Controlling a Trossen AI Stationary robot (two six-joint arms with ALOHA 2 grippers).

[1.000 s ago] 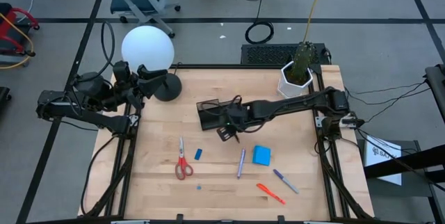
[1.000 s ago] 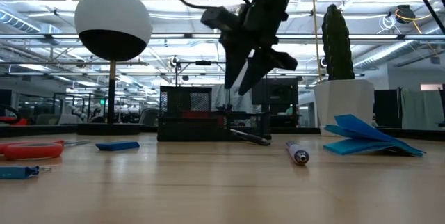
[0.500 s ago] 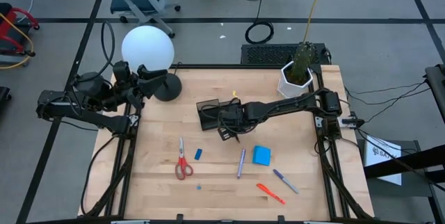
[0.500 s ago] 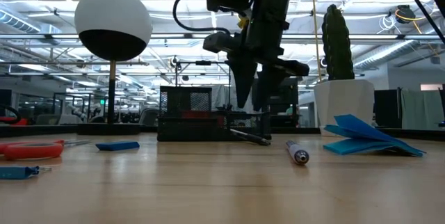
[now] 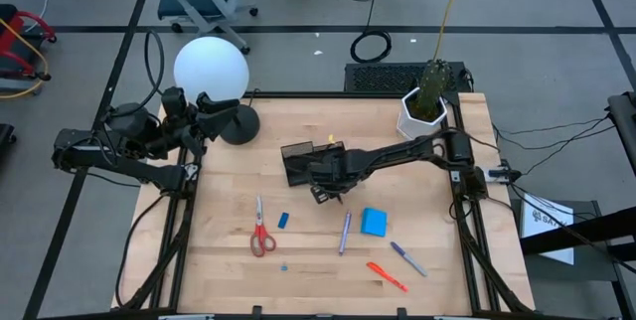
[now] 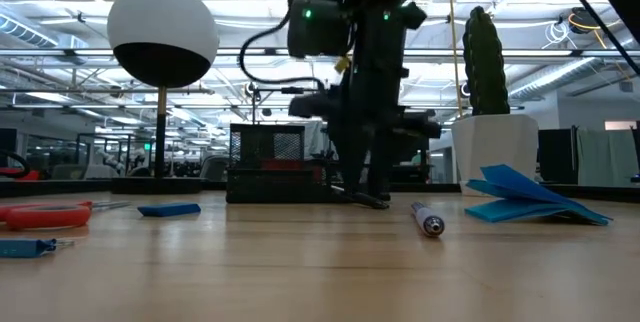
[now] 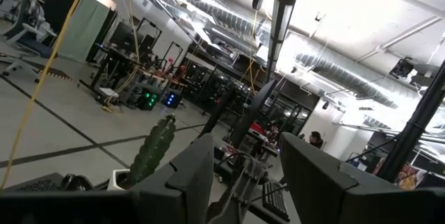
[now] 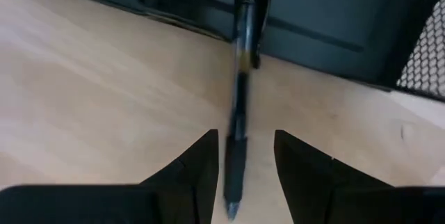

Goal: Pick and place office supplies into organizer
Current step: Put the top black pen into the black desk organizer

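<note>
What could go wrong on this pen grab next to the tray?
1. The black pen lies with one end against the organizer, so the open right claw straddling it could hit the tray wall or nudge the tray.
2. The pen is thin and flat on the table; closing too high may roll it away.

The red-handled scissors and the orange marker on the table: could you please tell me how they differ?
The red-handled scissors lie near the table's left side, blades pointing toward the organizer's end; the orange marker lies lower right, slanted. The scissors have looped handles and metal blades; the marker is one slim stick. Both rest flat on the wooden table, outside the organizer, far from either end effector.
</note>
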